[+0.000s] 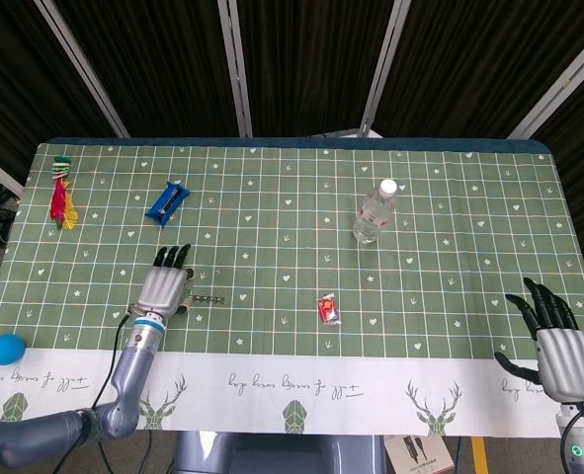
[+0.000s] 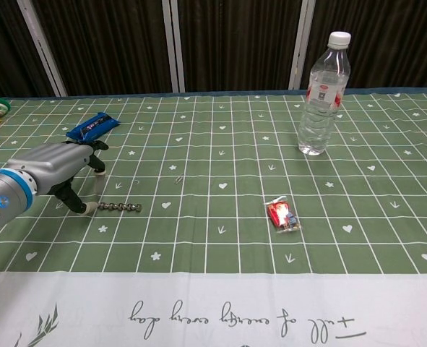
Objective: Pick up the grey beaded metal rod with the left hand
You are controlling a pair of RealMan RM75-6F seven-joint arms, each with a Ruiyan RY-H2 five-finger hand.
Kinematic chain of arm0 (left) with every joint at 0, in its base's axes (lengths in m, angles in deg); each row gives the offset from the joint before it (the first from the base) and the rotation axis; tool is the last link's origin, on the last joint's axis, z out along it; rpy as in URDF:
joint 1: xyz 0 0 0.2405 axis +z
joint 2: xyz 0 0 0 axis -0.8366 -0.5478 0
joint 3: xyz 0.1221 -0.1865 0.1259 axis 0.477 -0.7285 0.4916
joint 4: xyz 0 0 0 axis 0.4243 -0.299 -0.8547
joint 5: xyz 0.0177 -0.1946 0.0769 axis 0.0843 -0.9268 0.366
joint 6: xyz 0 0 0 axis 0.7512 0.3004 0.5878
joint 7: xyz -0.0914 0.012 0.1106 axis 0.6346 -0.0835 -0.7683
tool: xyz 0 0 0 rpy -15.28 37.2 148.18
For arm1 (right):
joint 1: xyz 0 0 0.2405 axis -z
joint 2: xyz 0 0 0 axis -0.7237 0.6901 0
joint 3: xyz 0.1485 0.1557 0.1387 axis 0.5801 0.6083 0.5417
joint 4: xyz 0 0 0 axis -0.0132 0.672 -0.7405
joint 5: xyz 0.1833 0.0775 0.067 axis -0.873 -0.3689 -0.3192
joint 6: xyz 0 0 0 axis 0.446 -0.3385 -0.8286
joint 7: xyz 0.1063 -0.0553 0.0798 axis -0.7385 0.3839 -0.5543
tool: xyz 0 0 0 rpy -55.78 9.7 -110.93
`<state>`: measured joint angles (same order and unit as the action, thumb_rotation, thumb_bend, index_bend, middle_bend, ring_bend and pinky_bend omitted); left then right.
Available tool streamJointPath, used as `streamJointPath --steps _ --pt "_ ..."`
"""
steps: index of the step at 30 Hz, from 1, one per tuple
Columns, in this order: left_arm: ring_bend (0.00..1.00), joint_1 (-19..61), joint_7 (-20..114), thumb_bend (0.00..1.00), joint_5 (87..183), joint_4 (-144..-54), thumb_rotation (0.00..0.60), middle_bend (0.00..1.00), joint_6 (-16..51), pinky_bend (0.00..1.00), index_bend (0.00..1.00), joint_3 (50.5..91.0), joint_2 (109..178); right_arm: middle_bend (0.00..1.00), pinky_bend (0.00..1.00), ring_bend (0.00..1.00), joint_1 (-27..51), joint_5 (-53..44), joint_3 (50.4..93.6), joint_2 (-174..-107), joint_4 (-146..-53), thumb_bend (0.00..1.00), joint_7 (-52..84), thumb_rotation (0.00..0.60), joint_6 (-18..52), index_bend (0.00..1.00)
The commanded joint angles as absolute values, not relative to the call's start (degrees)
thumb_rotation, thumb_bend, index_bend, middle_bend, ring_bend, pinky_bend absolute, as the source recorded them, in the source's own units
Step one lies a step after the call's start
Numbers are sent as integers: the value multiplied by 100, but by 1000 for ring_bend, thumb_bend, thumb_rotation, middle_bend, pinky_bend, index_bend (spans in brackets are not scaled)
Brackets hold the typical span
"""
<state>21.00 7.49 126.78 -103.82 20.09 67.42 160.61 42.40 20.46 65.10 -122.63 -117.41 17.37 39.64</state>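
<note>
My left hand (image 2: 58, 170) hangs low over the desk's front left part, fingers apart and holding nothing, with a thumb tip down at the desk surface just beside the left end of the grey beaded metal rod (image 2: 119, 207). Whether that tip already touches the rod I cannot tell. The rod lies flat on the green checked cloth, running left to right, clear of everything else.

The risks as I judge them: the rod is thin and lies flush on the cloth, so my fingers could close above it and come up with nothing, or a fingertip could nudge its end and send it rolling or sliding away before I have both sides. Pressing down hard might also bunch the cloth (it looks loose enough to wrinkle).

Further out, a blue packet (image 2: 92, 126) sits toward the back left, well apart from the rod, and a small red packet (image 2: 282, 215) lies near the desk's middle front. The one container is a clear water bottle (image 2: 321, 94) standing upright toward the back right, cap on; it seems to hold clear liquid, though I cannot read the level. My right hand (image 1: 556, 341) rests spread and empty off the front right corner.
</note>
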Motion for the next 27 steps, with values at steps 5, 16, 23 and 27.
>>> streamJointPath --steps 5,16,23,27 --pt "0 2031 686 304 12587 -10334 600 0 2017 0 511 6772 16155 0 109 0 4247 2053 6512 -12257 -11754 97 1719 600 3978 180" --pt "0 1969 587 313 12477 -10257 600 0 2006 0 510 6844 16215 0 108 0 4248 2031 6512 -12249 -11791 97 1698 600 3953 180" --pt "0 1897 580 342 12376 -10192 600 0 2068 0 532 6844 16261 0 109 0 4245 2039 6515 -12250 -11774 97 1704 600 3956 179" --pt "0 1902 560 389 12331 -10208 600 0 2055 0 552 6882 16272 0 109 0 4248 2045 6508 -12242 -11787 97 1686 600 3952 180"
